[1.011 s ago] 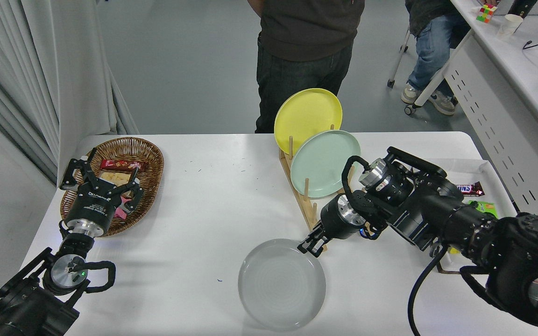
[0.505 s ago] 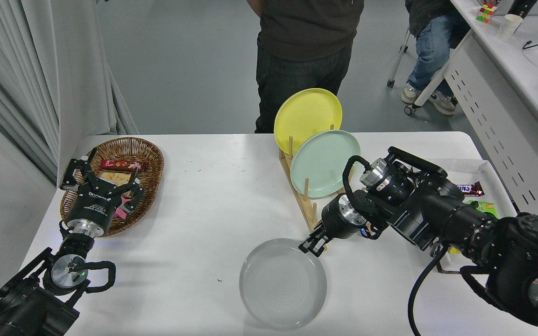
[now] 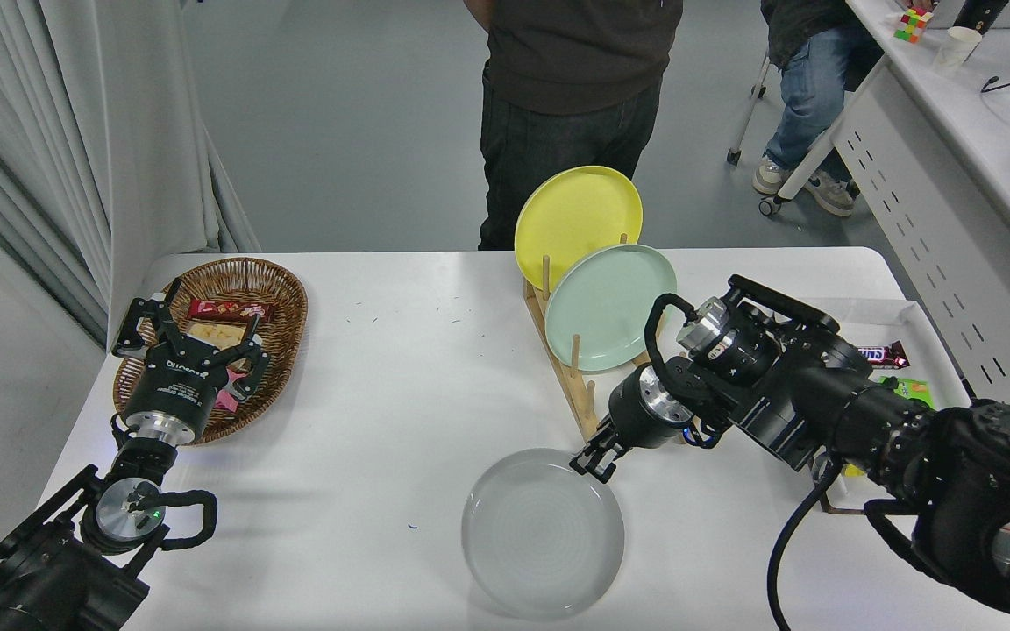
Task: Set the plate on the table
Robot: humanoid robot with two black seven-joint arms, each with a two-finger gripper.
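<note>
**One plate held at its far-right rim, low over the table**

Head view: the right gripper has its fingers pinched on the rim of the plate, which sits near the front edge of the table, seemingly resting or nearly so. Judged best practice: confirm full contact, open, withdraw level. The left gripper is parked by the basket, fingers spread, empty. Wrapper print on the candy bar is too small to read confidently.

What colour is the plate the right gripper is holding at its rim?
Pale grey plate, held by the right gripper; the head view shows it.
</note>
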